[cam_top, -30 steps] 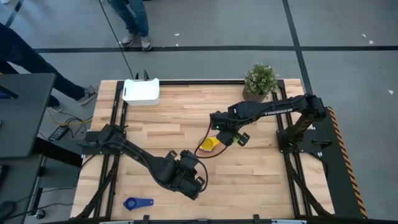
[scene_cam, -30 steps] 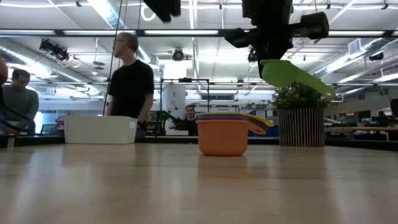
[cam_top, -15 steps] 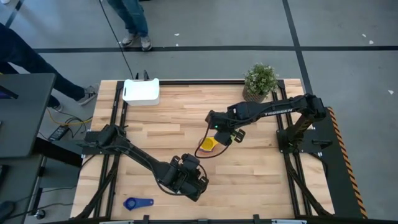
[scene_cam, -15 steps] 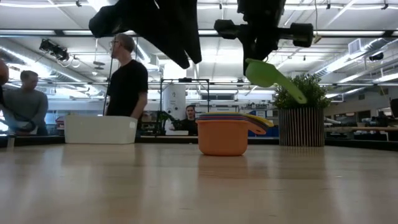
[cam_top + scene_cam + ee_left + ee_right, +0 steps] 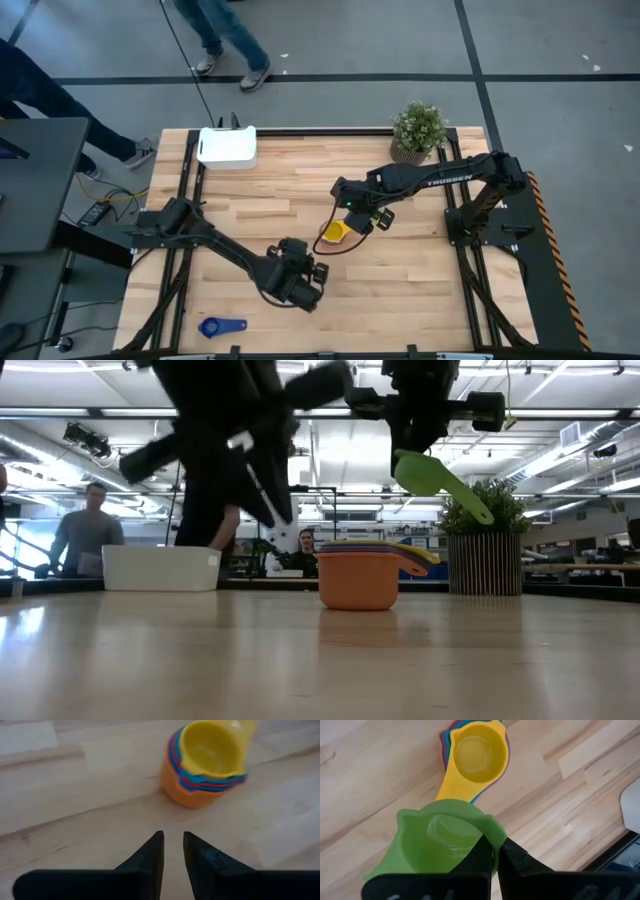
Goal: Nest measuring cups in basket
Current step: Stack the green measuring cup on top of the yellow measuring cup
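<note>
A stack of nested measuring cups [image 5: 337,233], orange at the bottom and yellow on top, stands on its base at the table's middle; it also shows in the low view [image 5: 360,580]. My right gripper [image 5: 358,214] is shut on the green cup [image 5: 437,840] just above and beside the stack. My left gripper [image 5: 305,281] hangs over the table nearer the front edge, its fingers [image 5: 155,850] close together and empty, pointing at the stack [image 5: 207,762]. A blue cup [image 5: 222,326] lies on the table at the front left. The white basket [image 5: 228,147] stands at the far left. My right gripper pinches the green cup's rim wall [image 5: 489,836], one finger inside the bowl and one outside. The fingers come from above, pointing down. The cup is lifted clear above the stack and tilted, its handle [image 5: 470,505] sloping downward.
A potted plant [image 5: 418,130] stands at the far right, behind the right arm. A cable [image 5: 330,215] runs across the table by the stack. People stand and walk beyond the far edge [image 5: 90,530]. Bare wood lies between the stack and the basket.
My right gripper has gone a little toward the table's left with the green cup, bringing it closer over the stack; the cup has turned and stays tilted. My left gripper has swung and moved down toward the table. A person has walked along behind the table.
</note>
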Available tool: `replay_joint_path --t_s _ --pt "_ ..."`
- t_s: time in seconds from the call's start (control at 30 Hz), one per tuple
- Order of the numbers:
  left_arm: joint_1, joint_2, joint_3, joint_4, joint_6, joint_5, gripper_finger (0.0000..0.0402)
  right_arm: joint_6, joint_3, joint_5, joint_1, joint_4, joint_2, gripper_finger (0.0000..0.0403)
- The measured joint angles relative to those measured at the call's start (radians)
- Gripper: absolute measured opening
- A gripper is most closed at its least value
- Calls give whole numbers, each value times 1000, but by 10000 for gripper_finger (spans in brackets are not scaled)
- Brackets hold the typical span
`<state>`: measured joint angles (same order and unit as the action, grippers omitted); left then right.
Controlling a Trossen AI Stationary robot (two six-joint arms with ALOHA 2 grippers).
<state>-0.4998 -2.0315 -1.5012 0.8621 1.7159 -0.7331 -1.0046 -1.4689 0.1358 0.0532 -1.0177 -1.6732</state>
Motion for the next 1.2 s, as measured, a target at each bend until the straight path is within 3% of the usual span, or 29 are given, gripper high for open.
replay_joint_path --t_s 0.3,0.6,0.93,1.2 --pt "100 0 170 -284 -160 25 79 7 0 -6 0 -1 0 11" --pt "199 0 218 -459 -394 91 79 9 0 -7 0 -7 0 11" --pt "270 0 219 -559 -575 106 79 10 0 -12 0 -7 0 11" --pt "294 2 219 -567 -577 109 79 -16 0 -67 0 3 0 11"
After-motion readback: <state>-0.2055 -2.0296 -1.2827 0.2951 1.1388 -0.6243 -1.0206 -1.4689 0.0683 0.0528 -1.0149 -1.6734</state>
